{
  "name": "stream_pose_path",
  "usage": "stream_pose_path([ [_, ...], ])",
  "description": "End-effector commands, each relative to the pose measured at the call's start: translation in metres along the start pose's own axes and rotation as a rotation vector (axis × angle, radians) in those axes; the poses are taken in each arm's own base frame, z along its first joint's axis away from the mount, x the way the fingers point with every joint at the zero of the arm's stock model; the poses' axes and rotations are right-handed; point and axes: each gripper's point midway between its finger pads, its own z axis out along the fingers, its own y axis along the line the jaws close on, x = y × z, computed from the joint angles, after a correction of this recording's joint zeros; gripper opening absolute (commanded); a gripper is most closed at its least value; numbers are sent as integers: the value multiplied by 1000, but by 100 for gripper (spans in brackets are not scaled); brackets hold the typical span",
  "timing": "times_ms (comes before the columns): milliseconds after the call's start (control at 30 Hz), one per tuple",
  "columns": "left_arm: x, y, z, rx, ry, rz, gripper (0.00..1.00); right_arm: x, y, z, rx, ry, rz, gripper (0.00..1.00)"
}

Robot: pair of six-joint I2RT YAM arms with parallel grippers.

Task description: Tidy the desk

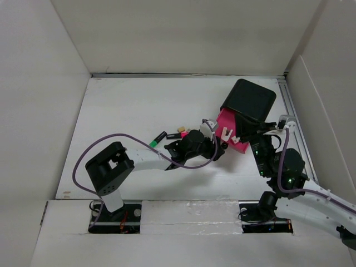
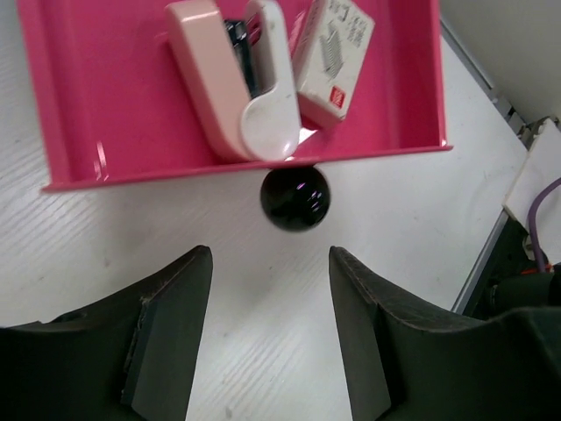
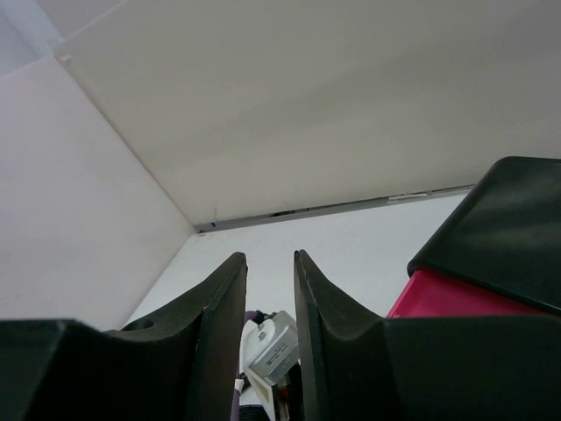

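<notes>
L gripper (image 2: 270, 263) fingers wide apart, empty, over white desk (image 1: 139, 105), just short of black knob (image 2: 294, 197) on pink drawer (image 2: 79, 105); stapler (image 2: 237, 79) + staple box (image 2: 333, 53) inside; R gripper (image 3: 269, 263) fingers slim gap, empty.

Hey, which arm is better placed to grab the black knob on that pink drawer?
Left, probably. The left gripper is open, with the knob just ahead of its jaws. The right gripper looks toward the back wall, the pink drawer off to its side.
</notes>
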Motion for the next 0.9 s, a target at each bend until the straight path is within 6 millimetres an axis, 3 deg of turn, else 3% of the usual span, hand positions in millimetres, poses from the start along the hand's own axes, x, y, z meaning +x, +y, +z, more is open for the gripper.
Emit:
stream_pose_path([
  [0, -35, -33, 13, 100, -78, 19, 51, -18, 9, 4, -18, -28, 18, 34],
  [167, -32, -30, 24, 86, -71, 20, 44, -16, 11, 5, -23, -21, 13, 35],
  [267, -33, -29, 27, 77, -67, 26, 30, -15, 8, 5, -13, -24, 11, 35],
  [367, -35, -31, 28, 84, -75, 24, 23, -17, 10, 5, -24, -25, 14, 35],
  [867, -59, -42, 25, 90, -146, 11, 15, -18, 9, 3, -21, -28, 22, 34],
])
